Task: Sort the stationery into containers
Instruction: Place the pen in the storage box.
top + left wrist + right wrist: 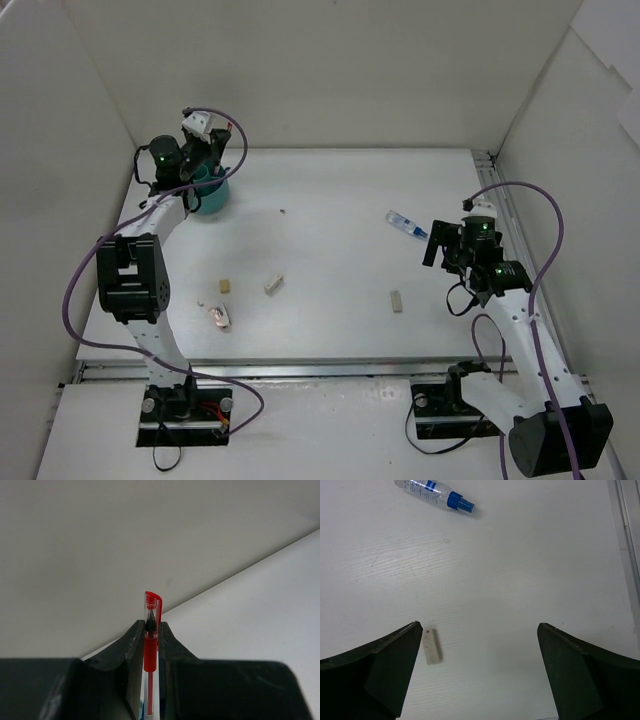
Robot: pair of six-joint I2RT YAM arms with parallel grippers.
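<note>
Up front, erasers [273, 284] are scattered on the table [340, 190], bare room between. Further out, the right end effector [480, 630] is spread wide, empty, near the tube [435, 492]. By the far-left walls [70, 120], a red-capped pen [150, 650] is clamped in the left end effector [150, 625] at the cup [213, 197].

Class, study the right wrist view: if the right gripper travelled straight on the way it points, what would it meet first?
The right gripper would probably meet bare table between its open fingers; the beige eraser block sits just off line beside one finger.
</note>
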